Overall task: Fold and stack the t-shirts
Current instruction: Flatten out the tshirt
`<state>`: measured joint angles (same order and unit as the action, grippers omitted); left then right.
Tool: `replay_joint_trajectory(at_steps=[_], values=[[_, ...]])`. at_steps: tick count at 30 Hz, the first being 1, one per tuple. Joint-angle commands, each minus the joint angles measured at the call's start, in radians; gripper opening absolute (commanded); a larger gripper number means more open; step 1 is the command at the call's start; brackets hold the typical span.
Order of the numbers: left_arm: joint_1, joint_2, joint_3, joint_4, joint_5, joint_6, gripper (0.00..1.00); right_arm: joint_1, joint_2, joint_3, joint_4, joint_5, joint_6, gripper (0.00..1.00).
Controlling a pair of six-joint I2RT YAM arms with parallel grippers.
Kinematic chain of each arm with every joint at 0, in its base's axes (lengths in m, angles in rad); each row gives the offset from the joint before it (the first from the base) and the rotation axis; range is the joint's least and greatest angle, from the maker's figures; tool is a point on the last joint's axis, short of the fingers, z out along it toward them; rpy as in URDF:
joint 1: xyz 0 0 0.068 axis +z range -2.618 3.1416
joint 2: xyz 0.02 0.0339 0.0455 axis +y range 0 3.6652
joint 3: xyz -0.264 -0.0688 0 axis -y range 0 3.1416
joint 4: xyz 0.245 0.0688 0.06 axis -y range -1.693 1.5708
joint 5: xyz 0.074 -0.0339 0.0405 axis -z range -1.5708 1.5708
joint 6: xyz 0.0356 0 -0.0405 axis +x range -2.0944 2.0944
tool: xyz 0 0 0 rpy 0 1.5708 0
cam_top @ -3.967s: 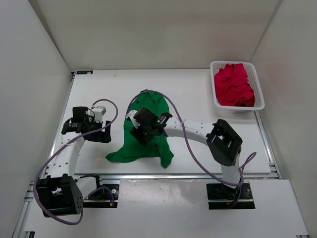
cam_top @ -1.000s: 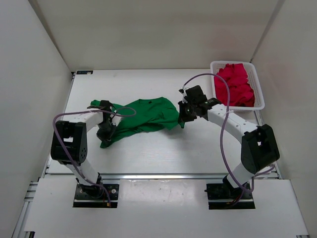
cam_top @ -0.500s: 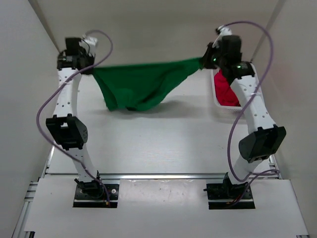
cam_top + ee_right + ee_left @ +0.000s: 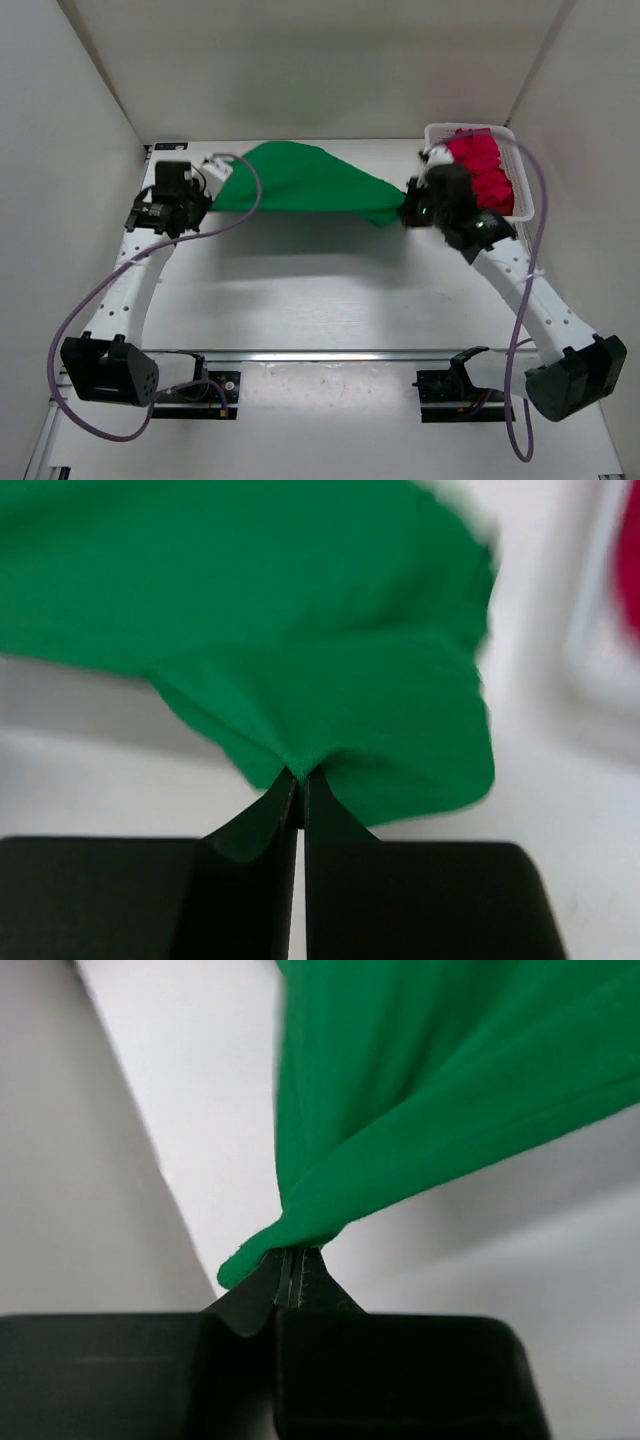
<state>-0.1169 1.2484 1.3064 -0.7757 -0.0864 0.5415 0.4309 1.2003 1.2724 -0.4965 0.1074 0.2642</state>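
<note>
Over the far side of the table (image 4: 300, 290), your left gripper (image 4: 208, 188) and right gripper (image 4: 408, 213) each clamp tight on the green t-shirt (image 4: 305, 182), stretched between them, apparently airborne.

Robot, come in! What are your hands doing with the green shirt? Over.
Left gripper shut on green shirt. Right gripper shut on its other end. Shirt stretched between them. Nothing in the way; red shirts sit in basket. Over.

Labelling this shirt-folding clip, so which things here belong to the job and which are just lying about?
Job: green t-shirt, pinched by left gripper and right gripper; red t-shirts.
Just there: white mesh basket holding them; table.
</note>
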Motion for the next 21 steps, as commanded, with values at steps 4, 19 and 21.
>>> replay_joint_trajectory(at_steps=[4, 19, 21], values=[[-0.036, -0.127, -0.362, -0.079, -0.078, 0.098, 0.00, 0.118, -0.047, -0.362, -0.155, -0.047, 0.177, 0.00], [0.030, 0.068, -0.255, 0.044, -0.157, 0.066, 0.00, -0.040, 0.322, 0.127, -0.181, -0.047, -0.069, 0.00], [0.051, 0.247, 0.239, 0.018, -0.173, -0.018, 0.00, -0.127, 0.503, 0.558, -0.226, 0.035, -0.054, 0.00]])
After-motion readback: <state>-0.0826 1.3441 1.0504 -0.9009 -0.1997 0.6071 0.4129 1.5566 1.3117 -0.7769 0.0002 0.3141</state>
